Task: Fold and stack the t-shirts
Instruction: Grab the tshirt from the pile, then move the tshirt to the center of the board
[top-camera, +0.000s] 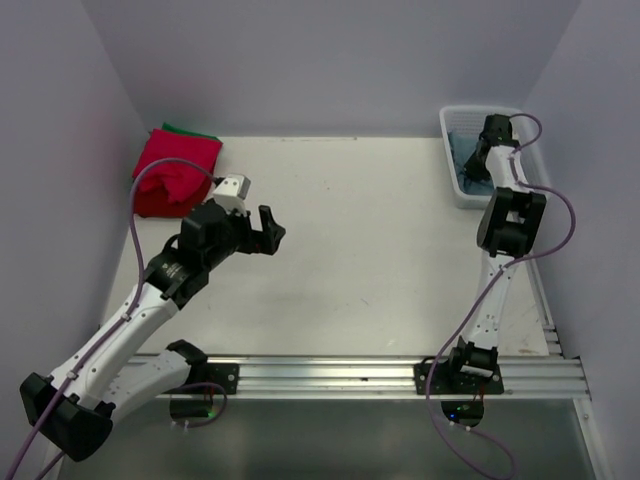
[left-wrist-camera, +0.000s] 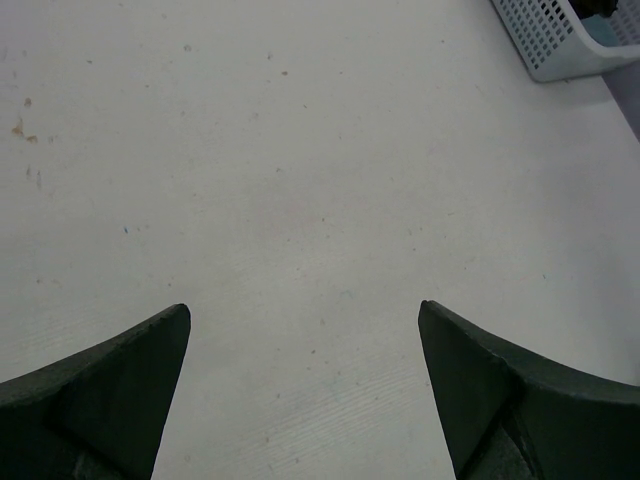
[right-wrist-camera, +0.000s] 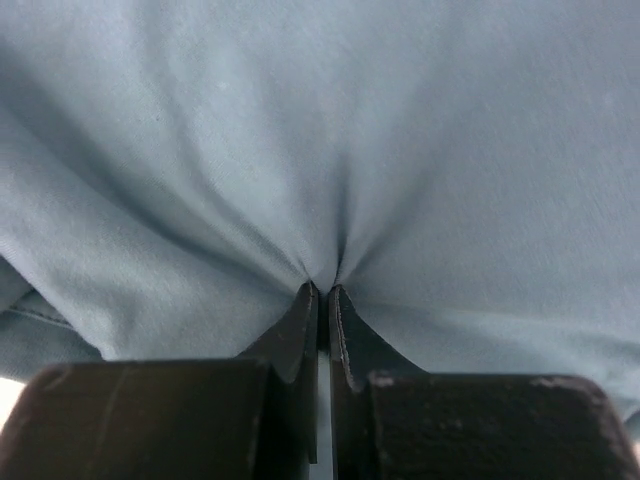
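Observation:
A dusty blue-grey t-shirt (top-camera: 466, 160) lies crumpled in the white mesh basket (top-camera: 452, 182) at the far right. My right gripper (top-camera: 478, 148) reaches down into the basket and is shut on a pinch of this shirt (right-wrist-camera: 330, 150); the cloth gathers into the closed jaws of the right gripper (right-wrist-camera: 323, 288). A folded red t-shirt (top-camera: 172, 172) lies on top of a green one (top-camera: 196, 131) at the far left. My left gripper (top-camera: 268, 232) is open and empty over the bare table, right of the red stack; in the left wrist view (left-wrist-camera: 303, 318) only the table shows between its fingers.
The white table (top-camera: 360, 230) stretches between the stack and the basket. The basket's corner also shows in the left wrist view (left-wrist-camera: 560, 40). Purple walls close in the left, right and back. A metal rail (top-camera: 380, 375) runs along the near edge.

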